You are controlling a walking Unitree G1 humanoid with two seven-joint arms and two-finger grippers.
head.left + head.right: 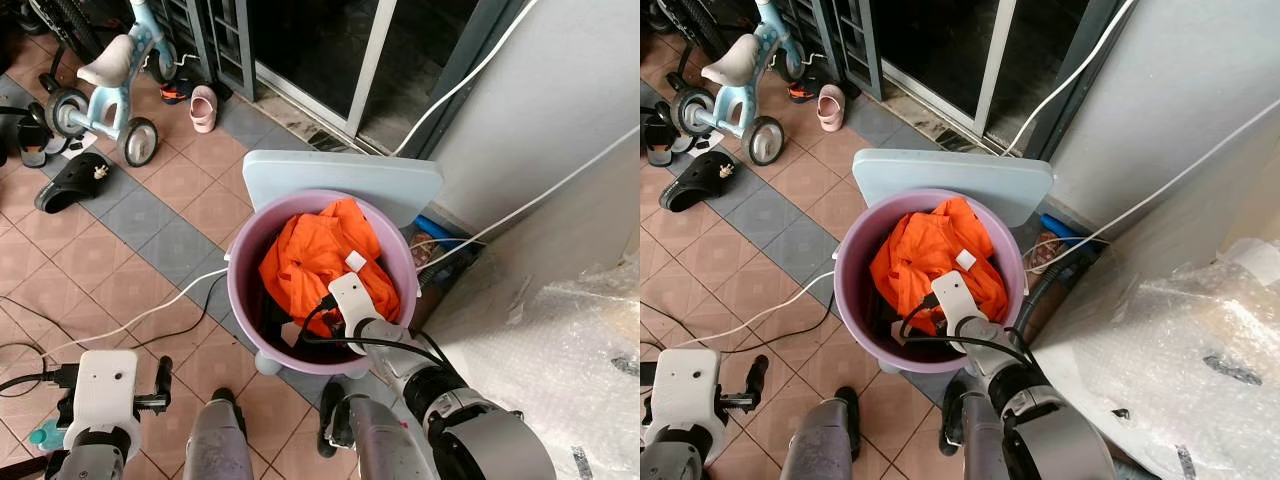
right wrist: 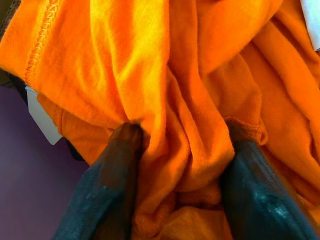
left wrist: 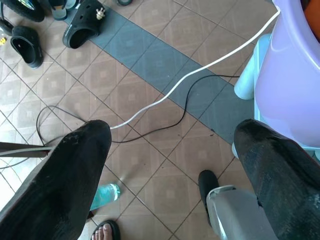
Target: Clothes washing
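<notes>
The orange garment (image 1: 325, 255) lies bunched inside the purple plastic tub (image 1: 245, 250), in the middle of the head views, and the tub stands on a pale blue stool (image 1: 400, 180) on the tiled floor (image 1: 150, 250). The right gripper (image 2: 180, 150) is down in the tub, and its two black fingers (image 2: 115, 175) stand apart with a thick fold of the orange cloth between them; they press into the fabric but they are not closed on it yet. The left gripper (image 3: 172, 150) hangs at the lower left of the head views, open, above the floor.

I think the main risk is a poor hold. The fold between the fingers is loose and thick, so the fingers may close on one thin layer, and the garment could slip back when the arm lifts. A dark piece of clothing (image 1: 275, 315) lies under the orange one and could come up too. The black cable (image 1: 340, 340) of the arm hangs over the tub rim and may catch there.

The garment is crumpled, so it has no clear direction. Its heap runs roughly from the upper left of the tub to the lower right, and a white label (image 1: 355, 262) lies on top.
</notes>
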